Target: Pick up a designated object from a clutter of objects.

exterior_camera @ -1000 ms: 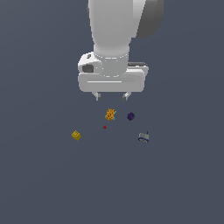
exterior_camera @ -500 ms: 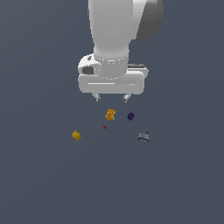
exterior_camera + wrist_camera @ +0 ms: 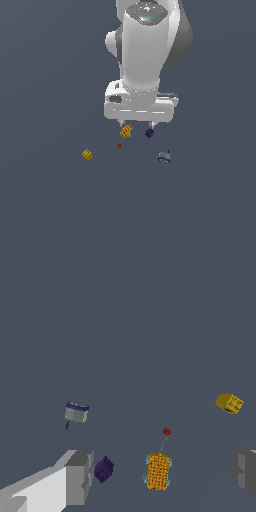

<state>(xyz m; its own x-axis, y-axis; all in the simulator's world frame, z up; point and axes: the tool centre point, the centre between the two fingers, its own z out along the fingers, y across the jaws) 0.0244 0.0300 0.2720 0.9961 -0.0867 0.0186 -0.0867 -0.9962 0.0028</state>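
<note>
While your tool [image 3: 136, 123] hangs above the surface [image 3: 50, 200] with its fingers [image 3: 79, 476] spread wide and nothing between them, the grey-white box with the dark blue band [image 3: 164, 157] sits free on the surface, well apart from the fingers. You can see it in the wrist view too [image 3: 76, 412], beyond the dark purple cube [image 3: 103, 469]. That cube lies just beside one finger, and the orange lumpy piece [image 3: 158, 471] lies between the two fingers, with a small red dot [image 3: 166, 431] near it. The yellow cube [image 3: 87, 154] sits well apart, towards the exterior view's left. No edges or corners of the surface show.
</note>
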